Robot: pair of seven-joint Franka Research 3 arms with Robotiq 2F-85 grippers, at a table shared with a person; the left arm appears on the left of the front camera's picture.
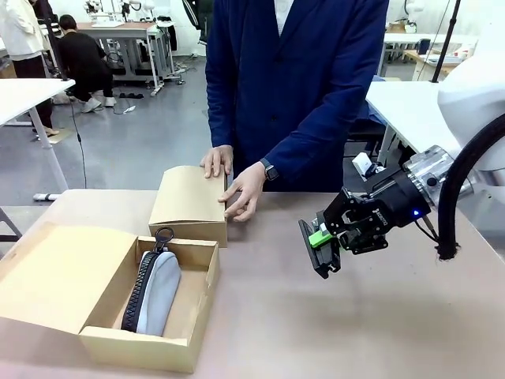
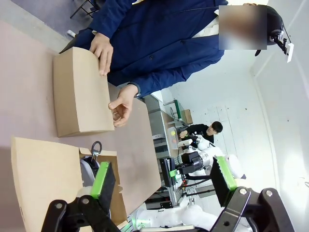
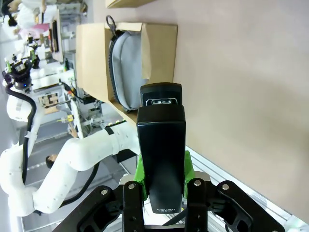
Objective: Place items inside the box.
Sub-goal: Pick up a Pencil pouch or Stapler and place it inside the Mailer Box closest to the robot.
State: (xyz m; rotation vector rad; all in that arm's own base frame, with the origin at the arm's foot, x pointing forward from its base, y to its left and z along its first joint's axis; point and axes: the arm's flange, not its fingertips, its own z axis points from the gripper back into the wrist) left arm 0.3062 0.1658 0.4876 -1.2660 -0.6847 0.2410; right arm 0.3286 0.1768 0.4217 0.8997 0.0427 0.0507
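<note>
Closest to us, in the right wrist view, the black stapler sits clenched lengthwise between the green pads of our right gripper. It looks like a firm hold, nose pointing away. From the front, that gripper hangs above the table at right of centre, well apart from the open cardboard box at lower left. Inside the box lies the grey pencil case, slanted, zip along its left side. Our left gripper is spread wide and carries nothing, near the box's corner in its own wrist view. A person's hand steadies a second, closed box at upper centre.

So, the carry. We judge it as a sweep leftward, high enough to clear the open box's right wall, then a descent onto the bare strip of floor between the case and that wall. We'd turn the stapler to run alongside the case, get low before letting go, and keep wide of the left arm.
</note>
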